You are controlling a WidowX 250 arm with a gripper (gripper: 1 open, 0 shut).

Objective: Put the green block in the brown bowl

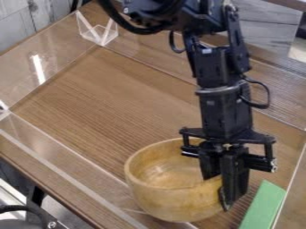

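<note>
The brown bowl (141,168), round, light wood with a thick rim, sits at the front of the wooden table. My gripper (231,190) points down at the bowl's right rim, its dark fingers closed on the bowl's wall between them. The green block (267,208) lies flat on the table just right of the bowl and right of the fingertips, partly cut off by the bottom edge of the view. The fingers hide part of the bowl's right rim.
Clear acrylic walls (48,134) edge the table on the left and front. A small clear plastic stand (96,32) sits at the back left. The arm's black links (216,63) rise over the right half. Bare wood (107,98) stretches left of the arm.
</note>
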